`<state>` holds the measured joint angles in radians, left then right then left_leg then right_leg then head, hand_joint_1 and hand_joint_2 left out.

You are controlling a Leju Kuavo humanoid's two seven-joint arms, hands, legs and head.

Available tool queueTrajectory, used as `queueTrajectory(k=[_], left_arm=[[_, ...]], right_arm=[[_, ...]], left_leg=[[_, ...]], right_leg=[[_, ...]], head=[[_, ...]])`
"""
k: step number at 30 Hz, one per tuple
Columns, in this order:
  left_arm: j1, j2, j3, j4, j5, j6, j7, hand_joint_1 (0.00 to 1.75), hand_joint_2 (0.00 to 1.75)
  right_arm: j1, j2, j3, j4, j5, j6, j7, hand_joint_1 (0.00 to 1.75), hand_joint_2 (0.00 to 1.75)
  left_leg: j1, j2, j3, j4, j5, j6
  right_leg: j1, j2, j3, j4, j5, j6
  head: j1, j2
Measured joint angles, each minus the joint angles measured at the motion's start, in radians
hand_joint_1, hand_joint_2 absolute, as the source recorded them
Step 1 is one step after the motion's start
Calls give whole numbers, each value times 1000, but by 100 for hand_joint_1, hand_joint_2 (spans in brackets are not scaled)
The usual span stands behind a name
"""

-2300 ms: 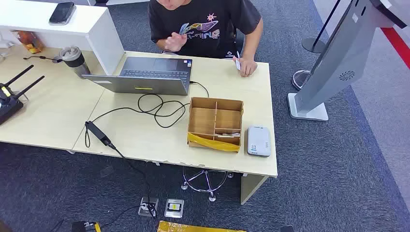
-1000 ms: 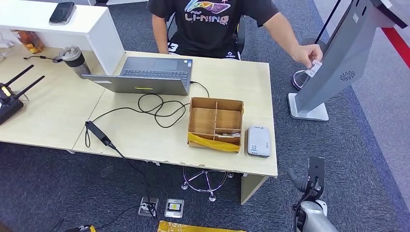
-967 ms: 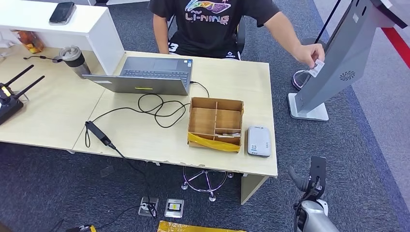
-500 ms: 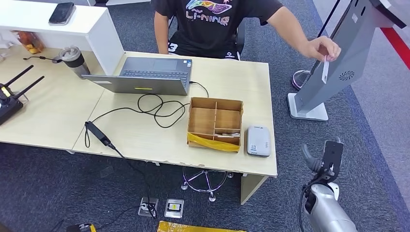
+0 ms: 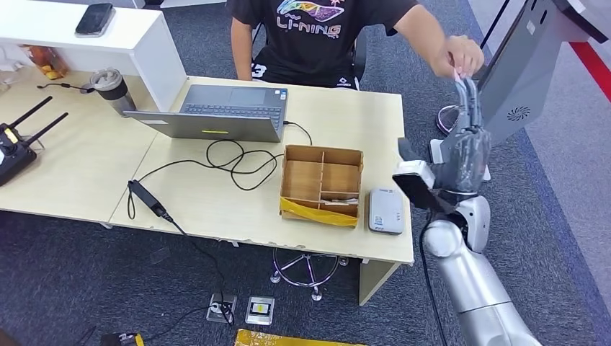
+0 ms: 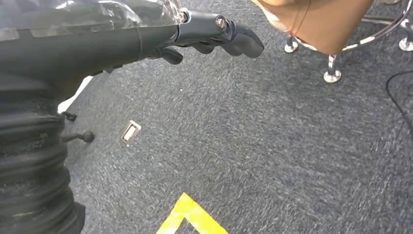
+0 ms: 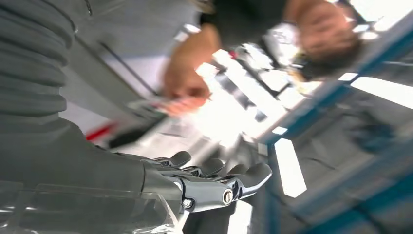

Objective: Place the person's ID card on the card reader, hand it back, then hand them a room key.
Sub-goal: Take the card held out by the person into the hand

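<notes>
My right hand (image 5: pixel 465 148) is raised beside the table's right end, fingers stretched up to the person's hand (image 5: pixel 461 56). That hand pinches something small and pale, probably the ID card (image 5: pixel 456 72), mostly hidden just above my fingertips. In the blurred right wrist view my fingers (image 7: pixel 219 180) lie spread and bare, with the person's hand (image 7: pixel 185 90) beyond them. The grey-white card reader (image 5: pixel 385 210) lies near the table's front right corner. My left hand (image 6: pixel 214 36) hangs over the carpet, holding nothing.
A compartmented cardboard box (image 5: pixel 320 184) stands just left of the reader. A laptop (image 5: pixel 216 112) with its looped cable sits mid-table. A grey kiosk stand (image 5: pixel 515 79) rises right of the table (image 5: pixel 360 122), close behind my raised hand.
My right arm has swung up from low beside the table to the person's hand. The person has drawn the card hand up and left to meet my fingertips.
</notes>
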<state>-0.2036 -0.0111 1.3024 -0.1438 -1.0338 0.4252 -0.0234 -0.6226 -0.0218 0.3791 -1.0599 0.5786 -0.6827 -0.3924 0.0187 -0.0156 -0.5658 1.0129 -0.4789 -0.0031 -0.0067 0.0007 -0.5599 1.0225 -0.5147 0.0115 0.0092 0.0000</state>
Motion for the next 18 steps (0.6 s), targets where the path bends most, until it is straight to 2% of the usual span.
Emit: queueTrajectory(k=[4,10,18], left_arm=[[0,1,0,0,-14,-19,-15,0,175],[0,1,0,0,-28,-31,-29,0,175],[-1,-7,0,1,-22,-2,-45,0,175]], right_arm=[[-29,57,56,-58,194,4,6,0,175],[-87,128,129,-28,381,32,34,0,175],[-201,184,170,212,417,48,69,0,175]], left_leg=[[0,0,0,0,0,0],[0,0,0,0,1,0],[0,0,0,0,1,0]], right_leg=[[0,1,0,0,0,0],[0,0,0,0,0,0],[0,0,0,0,0,0]], head=[[0,0],[0,0],[0,0]])
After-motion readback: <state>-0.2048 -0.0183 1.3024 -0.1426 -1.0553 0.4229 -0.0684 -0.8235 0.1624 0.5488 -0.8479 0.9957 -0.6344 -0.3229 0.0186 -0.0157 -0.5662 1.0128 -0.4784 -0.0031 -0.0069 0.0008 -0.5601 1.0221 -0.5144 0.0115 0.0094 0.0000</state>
